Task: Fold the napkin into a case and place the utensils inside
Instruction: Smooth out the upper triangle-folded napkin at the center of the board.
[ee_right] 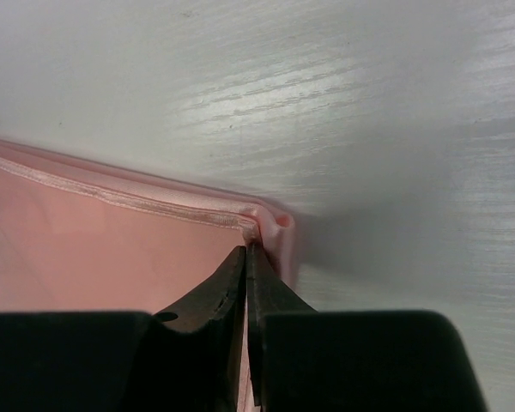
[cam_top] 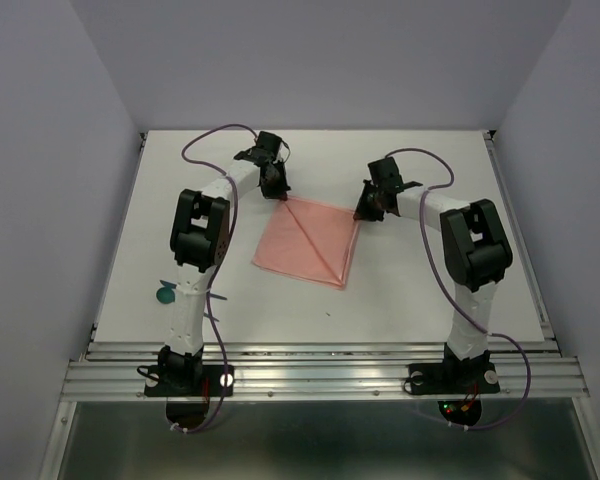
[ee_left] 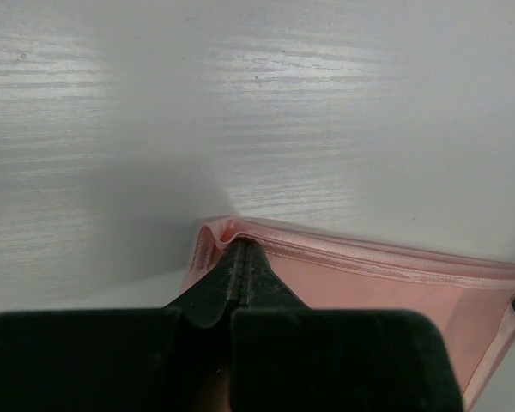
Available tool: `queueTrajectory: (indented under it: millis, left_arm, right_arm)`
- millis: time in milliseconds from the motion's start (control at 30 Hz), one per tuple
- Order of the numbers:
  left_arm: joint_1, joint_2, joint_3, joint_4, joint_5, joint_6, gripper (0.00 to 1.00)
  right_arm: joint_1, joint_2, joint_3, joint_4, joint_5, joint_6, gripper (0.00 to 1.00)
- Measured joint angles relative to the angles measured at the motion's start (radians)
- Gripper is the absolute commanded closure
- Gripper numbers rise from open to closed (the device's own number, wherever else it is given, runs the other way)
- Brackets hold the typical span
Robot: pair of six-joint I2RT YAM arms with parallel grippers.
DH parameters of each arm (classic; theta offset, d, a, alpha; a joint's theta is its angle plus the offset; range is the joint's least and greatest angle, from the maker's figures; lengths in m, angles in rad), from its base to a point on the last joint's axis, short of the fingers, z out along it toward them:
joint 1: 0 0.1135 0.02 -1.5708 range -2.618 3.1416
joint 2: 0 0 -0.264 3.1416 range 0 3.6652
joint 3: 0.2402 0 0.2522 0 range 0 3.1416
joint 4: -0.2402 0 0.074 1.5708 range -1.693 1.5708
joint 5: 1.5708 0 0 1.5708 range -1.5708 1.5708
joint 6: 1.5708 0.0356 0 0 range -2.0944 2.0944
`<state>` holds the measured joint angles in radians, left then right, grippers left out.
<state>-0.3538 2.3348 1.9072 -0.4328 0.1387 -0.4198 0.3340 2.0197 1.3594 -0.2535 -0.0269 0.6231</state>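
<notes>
1. Top external view: a salmon-pink square cloth napkin (cam_top: 305,245) lies flat in the middle of the white surface (cam_top: 430,290), with a diagonal fold line across it. The left end effector (cam_top: 277,190) and the right end effector (cam_top: 365,210) sit at its two far corners.
2. Only this view shows the thin teal-green plastic utensils (cam_top: 166,293). They lie at the left side of the surface beside the left arm, well apart from the napkin.
3. Left wrist view, close up: the left end effector (ee_left: 238,257) is clamped tight on a napkin (ee_left: 369,283) corner, which puckers into a small ridge. A stitched hem runs off to the right.
4. Right wrist view: the right end effector (ee_right: 247,257) is likewise pinched closed on the other corner of the napkin (ee_right: 94,249), where layered edges curl.
</notes>
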Motion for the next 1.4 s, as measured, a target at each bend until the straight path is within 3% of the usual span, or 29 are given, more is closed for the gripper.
queueTrajectory:
  millis: [333,600,800,1400]
  left_arm:
    - [-0.003,-0.140,-0.059,-0.009,-0.001,-0.009,1.00]
    - [-0.054,-0.349,-0.262,0.071,0.017,-0.050,1.00]
    - [-0.102,-0.340,-0.378,0.078,0.043,-0.057,1.00]
    - [-0.106,-0.272,-0.391,0.103,0.053,-0.056,1.00]
  right_arm:
    - [0.002,-0.235,-0.071,0.002,-0.063,-0.017,0.87]
    - [0.110,-0.375,-0.266,0.026,-0.127,0.011,0.88]
    - [0.223,-0.388,-0.395,0.011,-0.185,0.046,0.88]
    - [0.224,-0.331,-0.444,0.018,-0.169,0.034,0.89]
